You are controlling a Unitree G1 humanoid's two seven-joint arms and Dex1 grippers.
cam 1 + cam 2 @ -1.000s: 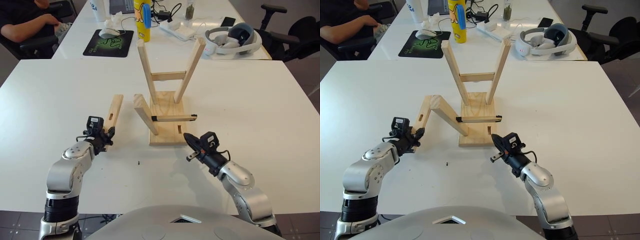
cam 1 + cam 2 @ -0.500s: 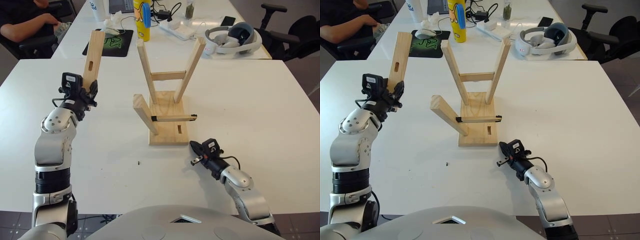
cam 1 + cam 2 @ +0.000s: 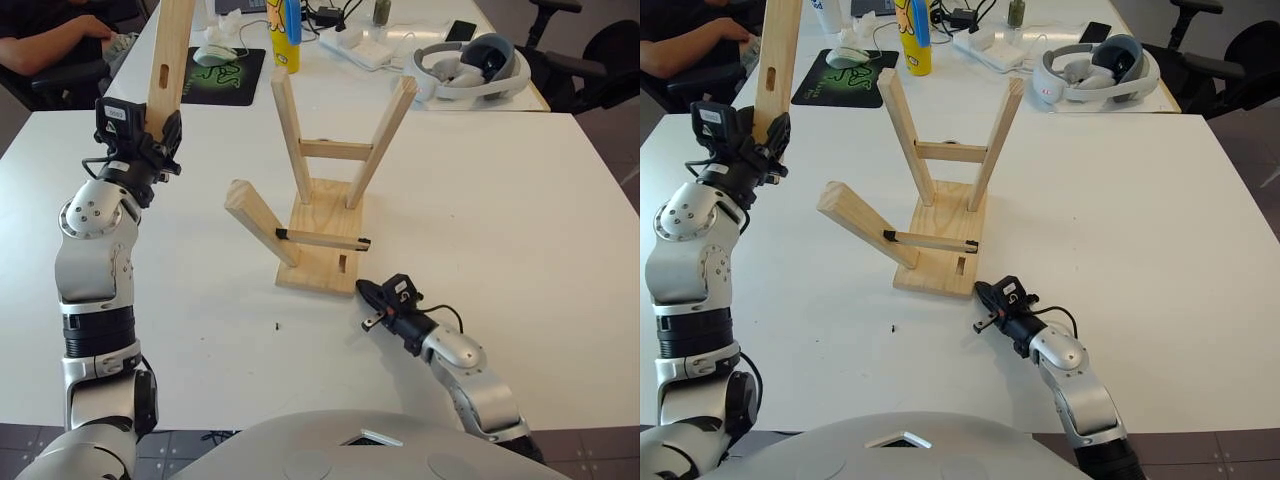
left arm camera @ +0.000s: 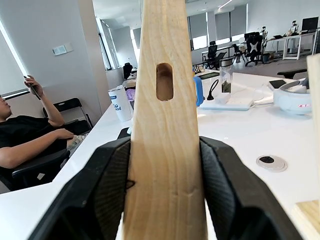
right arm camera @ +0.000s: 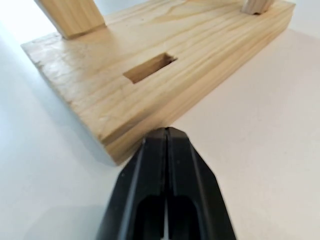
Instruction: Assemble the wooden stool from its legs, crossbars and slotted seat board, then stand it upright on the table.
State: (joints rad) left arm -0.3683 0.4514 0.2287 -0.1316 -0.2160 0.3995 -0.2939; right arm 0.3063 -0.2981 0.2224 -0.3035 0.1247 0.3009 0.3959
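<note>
Left gripper (image 3: 157, 135): clamped on the lower end of a loose leg (image 3: 168, 60), raised above the bench's left side. The leg stands nearly upright, its oval hole (image 4: 164, 81) above the fingers.
Why held so: probably to keep the leg clear of the half-built stool and to leave the hole free for a crossbar end.
Right gripper (image 5: 166, 137): fingers pressed together with nothing between them, lying low on the bench (image 3: 520, 220), tip just beside the near edge of the seat board (image 3: 318, 268). I cannot tell whether it touches.
Why placed so: likely to push the board and turn it on the bench.
Seat board: lies flat mid-bench, underside up, with one open slot (image 5: 149, 67) near the right gripper.
Fitted parts: two legs (image 3: 290, 130) rise from the far end, splayed apart and joined by a crossbar (image 3: 335, 150).
Third leg (image 3: 255, 218): leans out to the left from the board. A second crossbar (image 3: 322, 240) runs from it and ends free above the open slot.
In the way: that free crossbar end hangs over the slot, so the held leg must meet both at once.
Around: on the table behind are a mouse pad (image 3: 222, 75), a yellow bottle (image 3: 285, 30) and a VR headset, well apart from the work.
</note>
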